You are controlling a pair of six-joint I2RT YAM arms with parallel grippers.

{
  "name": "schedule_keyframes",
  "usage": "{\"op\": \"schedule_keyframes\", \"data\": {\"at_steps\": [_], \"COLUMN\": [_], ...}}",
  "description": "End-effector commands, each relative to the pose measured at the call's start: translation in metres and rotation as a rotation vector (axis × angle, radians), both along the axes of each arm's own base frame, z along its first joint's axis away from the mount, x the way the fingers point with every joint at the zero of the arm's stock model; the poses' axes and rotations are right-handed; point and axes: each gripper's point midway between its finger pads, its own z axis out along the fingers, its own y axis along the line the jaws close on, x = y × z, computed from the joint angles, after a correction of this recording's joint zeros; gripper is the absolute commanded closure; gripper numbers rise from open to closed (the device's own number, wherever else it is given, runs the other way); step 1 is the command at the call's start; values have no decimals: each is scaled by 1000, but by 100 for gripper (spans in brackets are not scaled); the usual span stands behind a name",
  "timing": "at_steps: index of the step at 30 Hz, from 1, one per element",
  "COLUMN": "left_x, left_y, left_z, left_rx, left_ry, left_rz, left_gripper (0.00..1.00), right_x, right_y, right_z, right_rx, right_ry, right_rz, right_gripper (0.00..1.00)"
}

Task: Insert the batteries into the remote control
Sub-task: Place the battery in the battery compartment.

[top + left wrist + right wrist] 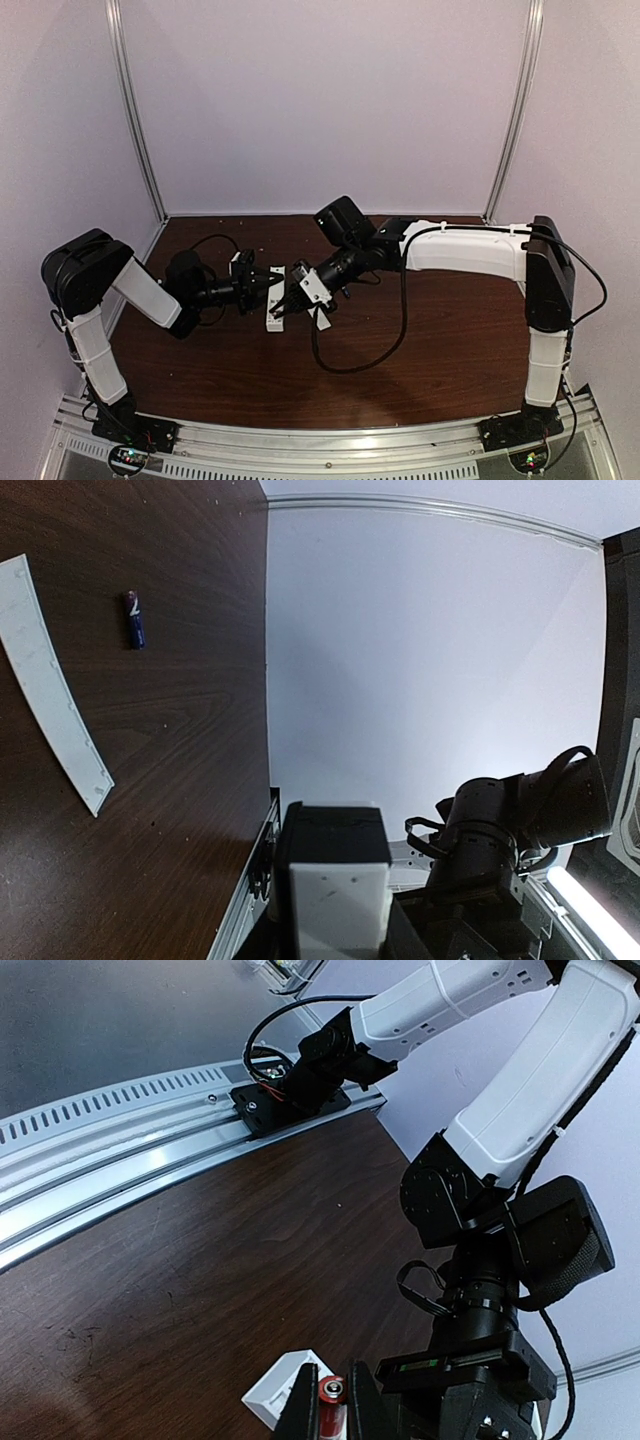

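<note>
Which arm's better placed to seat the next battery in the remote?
Right. The right gripper pinches the red battery just beside the white remote. The blue battery lies loose on the table near the cover strip, and the left gripper shows no battery.

Batteries: two, namely one dark blue battery (135,620) and one red battery (332,1392). White remote control (275,320): one. Flat white cover strip (50,685): one. Robot hands: two, left hand (262,284) and right hand (284,305). Desk (450,340): one.
</note>
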Motion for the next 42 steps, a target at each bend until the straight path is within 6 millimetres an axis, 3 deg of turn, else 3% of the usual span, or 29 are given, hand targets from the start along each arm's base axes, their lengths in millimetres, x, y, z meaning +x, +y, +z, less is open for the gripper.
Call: {"op": "schedule_keyframes", "data": {"at_steps": [1,8,17,26,38,42], "left_x": [-15,-14,-14,-13,-11,-11], "left_y": [4,4,4,4,4,4], "left_z": [75,75,77,76,72,72], "left_rx": [-194,-195,-202,-201,-198,-197], "left_ry": [-342,-338,-326,-322,-308,-306], "left_rz": [-21,-18,-25,-17,-10,-9], "left_gripper": [100,100,100,100,100,100], "right_x": [-3,-6,3,2,3,3], "right_y": [-11,-16,-19,-16,-17,-19], "right_z": [-13,-16,-16,-28,-36,-38], "right_rx": [-44,-43,-15,-71,-79,-73], "right_ry": [32,21,-156,-268,-287,-272], "right_rz": [5,20,-9,-19,-68,-87], "right_gripper": [100,93,100,100,100,95]}}
